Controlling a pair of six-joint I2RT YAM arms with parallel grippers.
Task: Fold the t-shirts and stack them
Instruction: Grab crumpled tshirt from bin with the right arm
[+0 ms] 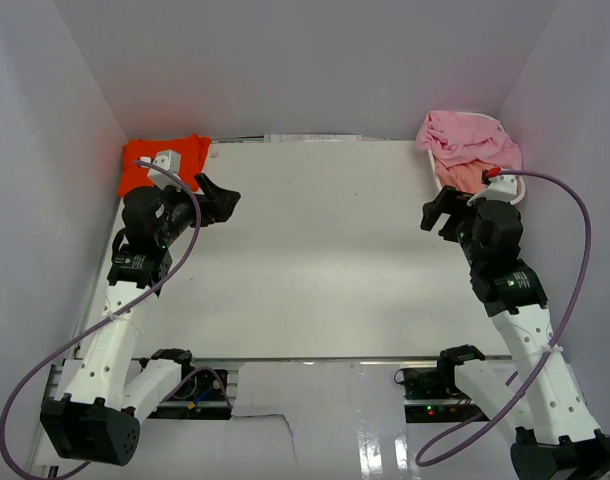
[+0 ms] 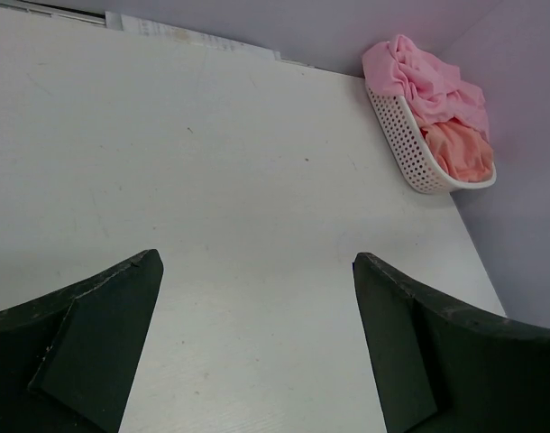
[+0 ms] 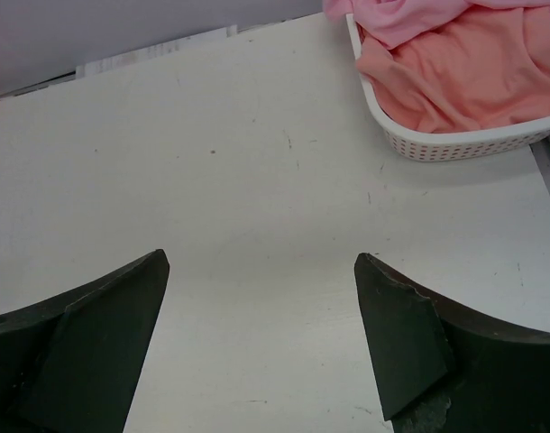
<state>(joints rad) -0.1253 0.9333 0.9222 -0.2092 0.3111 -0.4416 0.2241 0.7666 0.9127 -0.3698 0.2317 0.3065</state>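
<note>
Top external view: the bright orange cloth t-shirt (image 1: pixel 137 170) lies flat in the far-left corner of the white table (image 1: pixel 315 250), partly hidden behind the left arm's wrist. The light pink cloth t-shirt (image 1: pixel 463 138) is heaped in the white plastic lattice basket (image 2: pixel 397 135) at the far-right corner, over a salmon-coloured cloth (image 3: pixel 464 77). The left gripper (image 1: pixel 223 198) and right gripper (image 1: pixel 435 215) hover above the table, jaws spread wide, holding nothing.

This looks like a robotics laboratory cell. A flat white table (image 1: pixel 315 260) is closed in by plain pale lilac walls (image 1: pixel 315 60). A white jointed left arm (image 1: pixel 110 335) and a white jointed right arm (image 1: pixel 533 325) are bolted at its near edge, trailing loose purple cables (image 1: pixel 582 225).
</note>
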